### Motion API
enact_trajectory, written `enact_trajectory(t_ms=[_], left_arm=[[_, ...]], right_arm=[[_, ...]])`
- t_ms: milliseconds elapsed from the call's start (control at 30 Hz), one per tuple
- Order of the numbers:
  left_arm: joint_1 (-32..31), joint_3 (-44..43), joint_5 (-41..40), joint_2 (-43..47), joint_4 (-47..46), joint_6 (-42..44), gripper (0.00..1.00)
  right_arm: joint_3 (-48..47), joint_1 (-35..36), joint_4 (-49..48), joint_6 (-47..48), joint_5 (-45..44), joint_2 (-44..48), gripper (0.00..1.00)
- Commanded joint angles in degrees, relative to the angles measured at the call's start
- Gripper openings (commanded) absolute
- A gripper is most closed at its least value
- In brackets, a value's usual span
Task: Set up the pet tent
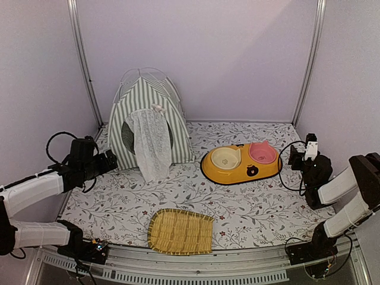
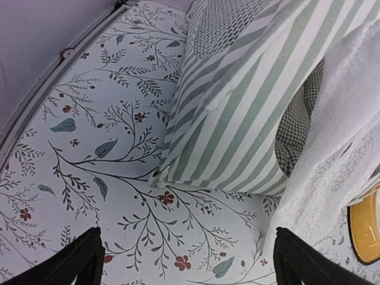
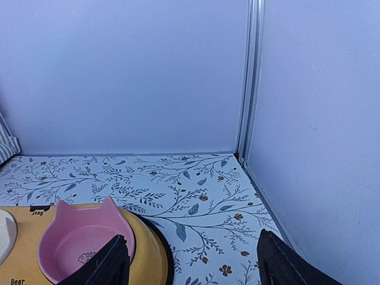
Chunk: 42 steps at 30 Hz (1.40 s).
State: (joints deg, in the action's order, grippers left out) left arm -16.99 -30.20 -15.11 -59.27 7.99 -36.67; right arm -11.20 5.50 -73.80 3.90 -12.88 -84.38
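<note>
Toward 2 o'clock from the left gripper (image 1: 111, 161), jaws wide and empty, stands the upright pet tent (image 1: 145, 116), far from the equally wide right gripper (image 1: 295, 158).

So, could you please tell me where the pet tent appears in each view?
Top external: pet tent stands at back left.
Left wrist: it fills the upper right, close up.
Right wrist: only a striped sliver at the left edge.
Shared landmark: yellow feeder, in all three.
</note>
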Motion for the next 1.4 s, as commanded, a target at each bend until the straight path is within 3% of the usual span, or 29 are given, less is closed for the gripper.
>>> enact_trajectory(t_ms=[0, 167, 267, 667, 867, 1067, 1200, 1367], left_arm=[[1.13, -0.68, -6.67, 0.20, -3.03, 4.00, 0.99], [1.61, 1.91, -12.76, 0.35, -11.79, 14.86, 0.99], [2.01, 5.66, -15.86, -0.16, -23.15, 22.83, 0.99], [8.18, 13.65, -23.69, -14.40, -54.42, 28.98, 1.00], [9.26, 18.57, -19.16, -17.18, -74.09, 37.41, 0.99], [9.70, 20.21, -10.72, -20.18, -80.81, 38.38, 0.99], [9.81, 26.50, -4.72, -30.80, -105.74, 42.11, 0.99], [9.39, 24.50, -3.94, -31.58, -101.74, 42.63, 0.99]], right_arm=[[-0.41, -0.31, -1.97, 0.30, 0.75, -0.14, 0.99], [-0.49, -0.34, -1.88, 0.24, 0.73, -0.10, 0.99], [-0.49, -0.38, -1.81, 0.23, 0.70, -0.14, 0.99], [-0.84, -0.49, -1.36, 0.16, 0.92, -0.17, 0.99], [-0.93, -0.58, -1.21, 0.14, 1.02, -0.19, 0.99], [-1.10, -0.67, -0.84, 0.05, 1.16, -0.25, 0.99], [-1.37, -0.82, -0.39, -0.03, 1.37, -0.27, 0.99], [-1.78, -1.01, 0.32, -0.12, 1.67, -0.35, 0.99]])
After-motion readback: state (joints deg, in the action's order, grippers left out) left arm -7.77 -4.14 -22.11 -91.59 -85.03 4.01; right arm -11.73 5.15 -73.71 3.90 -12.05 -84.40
